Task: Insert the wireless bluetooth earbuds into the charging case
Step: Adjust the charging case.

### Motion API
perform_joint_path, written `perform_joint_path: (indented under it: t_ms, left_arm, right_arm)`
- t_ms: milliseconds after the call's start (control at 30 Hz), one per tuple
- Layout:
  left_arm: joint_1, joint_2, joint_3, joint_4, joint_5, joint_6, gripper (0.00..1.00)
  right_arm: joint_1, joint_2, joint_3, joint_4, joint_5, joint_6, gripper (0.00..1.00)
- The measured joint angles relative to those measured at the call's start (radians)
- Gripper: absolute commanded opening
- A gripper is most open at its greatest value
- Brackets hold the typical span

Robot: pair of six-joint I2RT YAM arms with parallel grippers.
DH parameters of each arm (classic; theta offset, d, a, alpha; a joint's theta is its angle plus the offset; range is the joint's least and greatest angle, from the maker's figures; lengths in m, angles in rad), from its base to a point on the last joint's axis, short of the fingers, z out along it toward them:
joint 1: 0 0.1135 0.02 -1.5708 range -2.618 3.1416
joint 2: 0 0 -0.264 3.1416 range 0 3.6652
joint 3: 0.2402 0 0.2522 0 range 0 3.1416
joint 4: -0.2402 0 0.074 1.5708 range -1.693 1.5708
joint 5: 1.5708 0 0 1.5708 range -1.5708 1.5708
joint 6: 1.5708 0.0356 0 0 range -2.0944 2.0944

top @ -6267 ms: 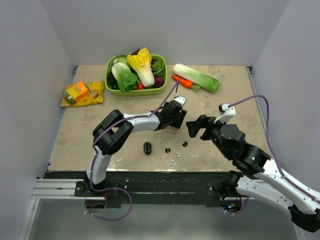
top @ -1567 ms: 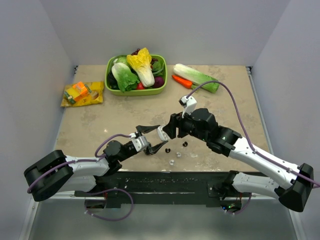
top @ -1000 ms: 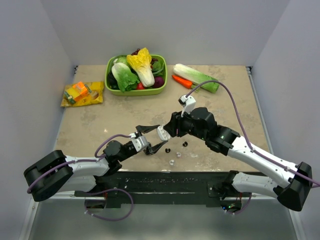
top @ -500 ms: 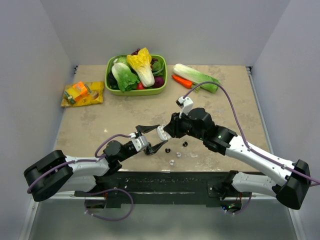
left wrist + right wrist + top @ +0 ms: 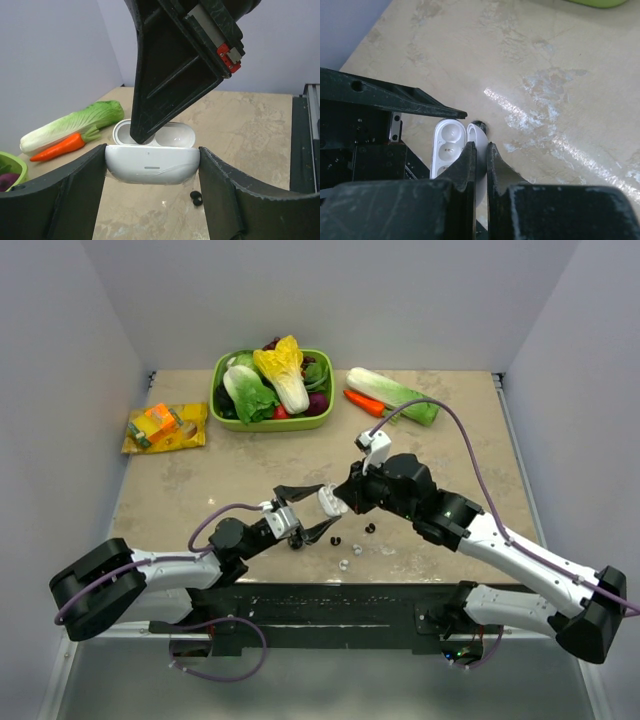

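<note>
The white charging case (image 5: 150,162) hangs above the table, and my left gripper (image 5: 152,160) is shut on its body from both sides. Its lid (image 5: 172,135) stands open behind the body. My right gripper (image 5: 481,147) comes from above, shut on the lid's (image 5: 480,134) edge beside the empty wells (image 5: 447,145). In the top view the case (image 5: 328,501) sits between the left gripper (image 5: 327,505) and the right gripper (image 5: 339,502). Two tiny black earbuds (image 5: 335,539) (image 5: 370,528) lie on the table below. One earbud (image 5: 196,198) shows under the case.
At the back stand a green bowl (image 5: 225,405) of vegetables, a napa cabbage (image 5: 392,395) and a carrot (image 5: 365,403). An orange snack packet (image 5: 165,427) lies at the back left. Small pale specks (image 5: 345,563) lie near the table's front edge.
My right gripper has closed, from open over the case to shut on the lid. The left gripper and the case have shifted slightly right.
</note>
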Motion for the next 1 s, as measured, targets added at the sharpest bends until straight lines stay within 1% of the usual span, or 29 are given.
perform_joint_path:
  t_ms: [33, 100, 133, 300, 433, 533, 667, 767, 900, 1000]
  left_arm:
    - [-0.001, 0.000, 0.010, 0.000, -0.002, -0.005, 0.81]
    - [-0.006, 0.000, 0.029, -0.012, -0.022, -0.026, 0.85]
    - [-0.006, 0.000, 0.034, -0.019, -0.038, -0.040, 1.00]
    - [-0.004, 0.000, 0.064, -0.080, -0.129, -0.084, 1.00]
    - [-0.003, 0.001, 0.087, -0.125, -0.164, -0.107, 1.00]
    - [0.003, -0.008, 0.120, -0.198, -0.173, -0.138, 1.00]
    - [0.011, -0.059, 0.160, -0.322, -0.116, -0.194, 1.00]
    - [0.018, -0.104, 0.168, -0.394, -0.052, -0.253, 1.00]
    - [0.027, -0.121, 0.179, -0.486, 0.031, -0.299, 1.00]
    - [0.059, -0.126, 0.180, -0.507, 0.150, -0.315, 0.99]
  right_arm:
    - [0.000, -0.008, 0.008, -0.006, 0.004, -0.010, 0.00]
    - [0.000, -0.022, 0.030, -0.015, 0.006, -0.041, 0.00]
    - [0.000, -0.029, 0.039, -0.021, 0.012, -0.060, 0.00]
    - [-0.006, -0.060, 0.053, -0.039, 0.030, -0.111, 0.00]
    - [-0.006, -0.074, 0.053, -0.052, 0.049, -0.132, 0.00]
    - [-0.005, -0.095, 0.053, -0.062, 0.077, -0.156, 0.00]
    - [0.002, -0.145, 0.051, -0.036, 0.130, -0.211, 0.00]
    - [0.004, -0.166, 0.058, -0.010, 0.135, -0.265, 0.00]
    - [0.031, -0.099, 0.161, -0.056, 0.129, -0.359, 0.00]
    - [0.104, -0.065, 0.187, -0.073, 0.174, -0.422, 0.00]
